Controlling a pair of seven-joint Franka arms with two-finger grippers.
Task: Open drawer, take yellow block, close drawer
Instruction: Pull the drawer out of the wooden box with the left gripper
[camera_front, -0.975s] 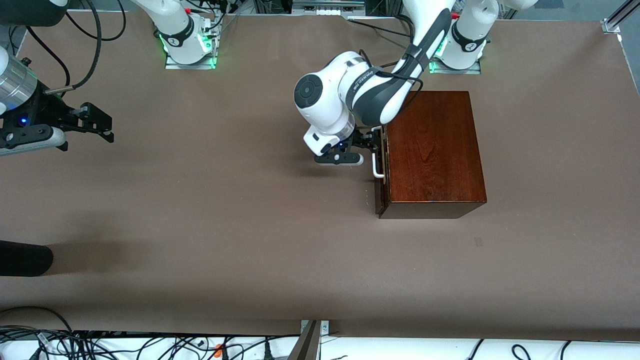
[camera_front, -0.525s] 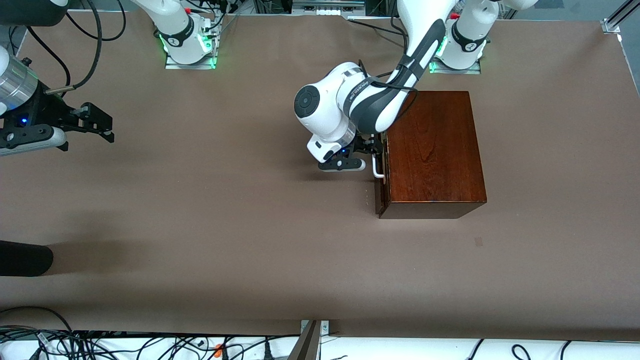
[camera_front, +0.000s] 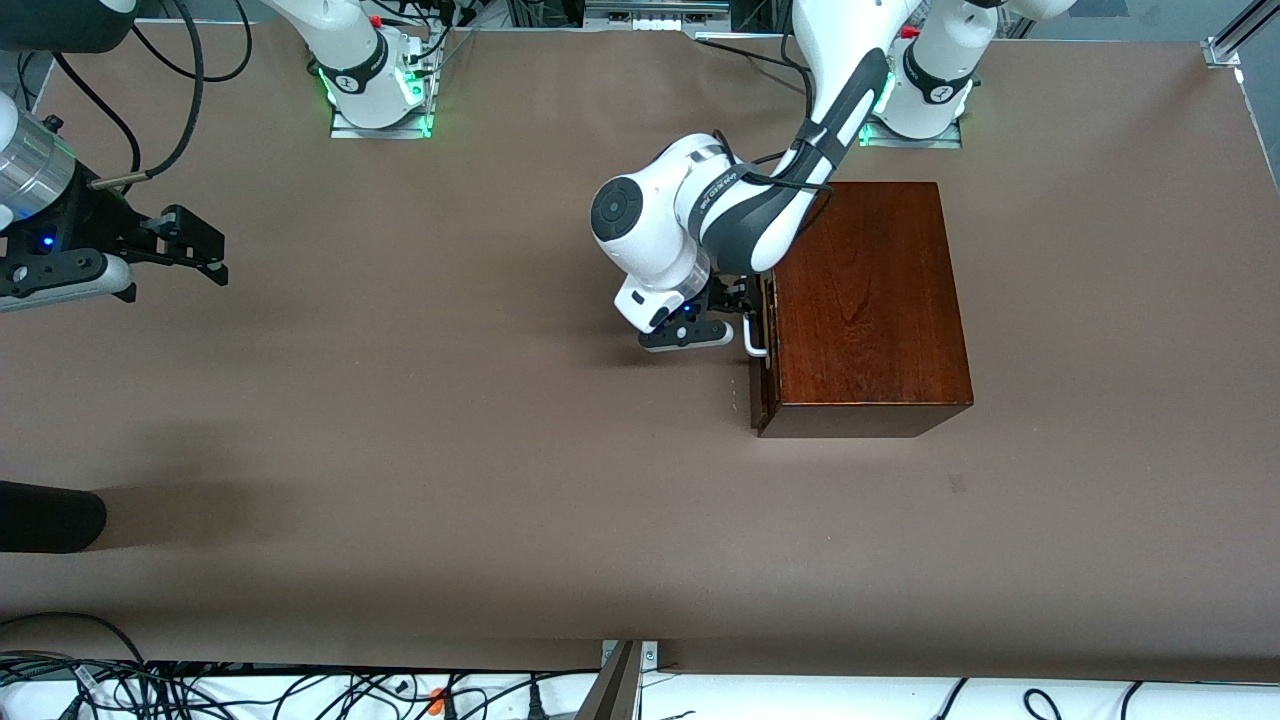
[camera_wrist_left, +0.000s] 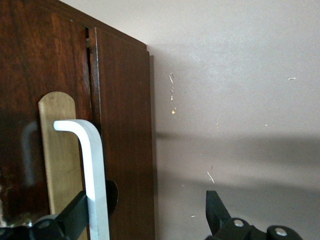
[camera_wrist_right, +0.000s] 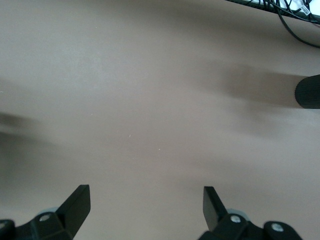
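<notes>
The right gripper (camera_front: 205, 250) hangs over the bare brown surface (camera_front: 450, 450) at the right arm's end, well apart from the wooden box (camera_front: 865, 300), and that arm waits. Its fingers (camera_wrist_right: 77, 202) stand wide open with nothing between them; the right wrist view shows the surface beneath, with a black cylinder and some cables at the upper right.

Toward the left arm's end, the left gripper (camera_front: 745, 308) sits right at the front of the box, at the white loop handle (camera_front: 755, 340). In the left wrist view its fingers (camera_wrist_left: 75, 215) are spread open: one lies against the dark wood front, just beside the handle (camera_wrist_left: 92, 170), and the other (camera_wrist_left: 215, 210) stands off over the surface, so the handle's bar lies between them without being clamped.

The drawer (camera_front: 763, 345) is shut, its dark front sitting nearly flush with the box, only a thin seam showing along its edge. A pale strip of wood (camera_wrist_left: 60, 150) lies on the front under the handle. The yellow block cannot be seen in any view.
</notes>
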